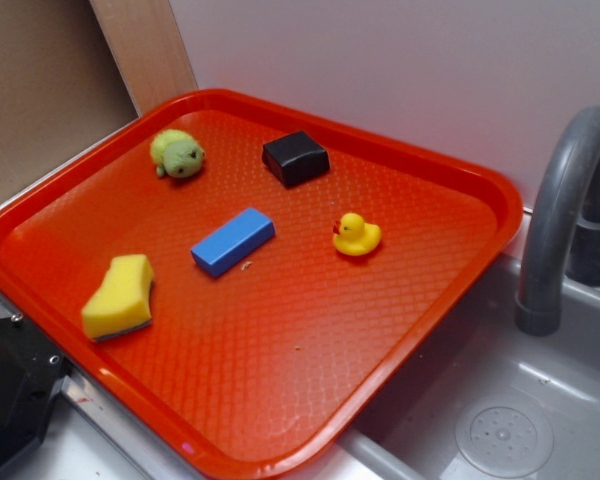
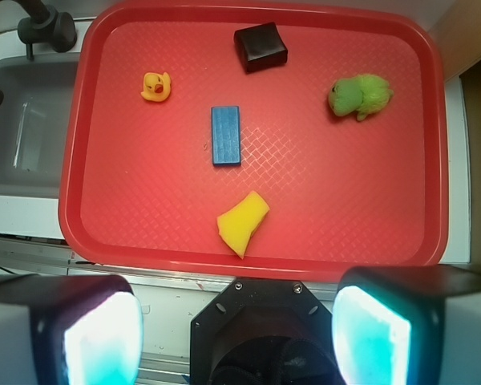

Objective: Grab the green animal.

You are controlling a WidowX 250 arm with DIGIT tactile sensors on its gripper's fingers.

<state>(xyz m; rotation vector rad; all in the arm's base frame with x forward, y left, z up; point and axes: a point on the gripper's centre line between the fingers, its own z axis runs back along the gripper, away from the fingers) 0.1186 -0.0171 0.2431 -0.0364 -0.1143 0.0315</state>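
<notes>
Green animal (image 1: 178, 153): rounded, fuzzy; tray (image 1: 280, 380) diamond-embossed.

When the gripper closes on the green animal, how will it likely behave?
The green animal looks plush, so it would probably squash and feel light. Its fuzzy surface should grip rather than slip. Sitting low on the red tray, it seems unlikely to roll.

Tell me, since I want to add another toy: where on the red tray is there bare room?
The red plastic tray is bare along its near stretch, below the yellow sponge, blue rectangular block and yellow rubber duck. The far end is busier, with the green soft toy animal and black block.
</notes>
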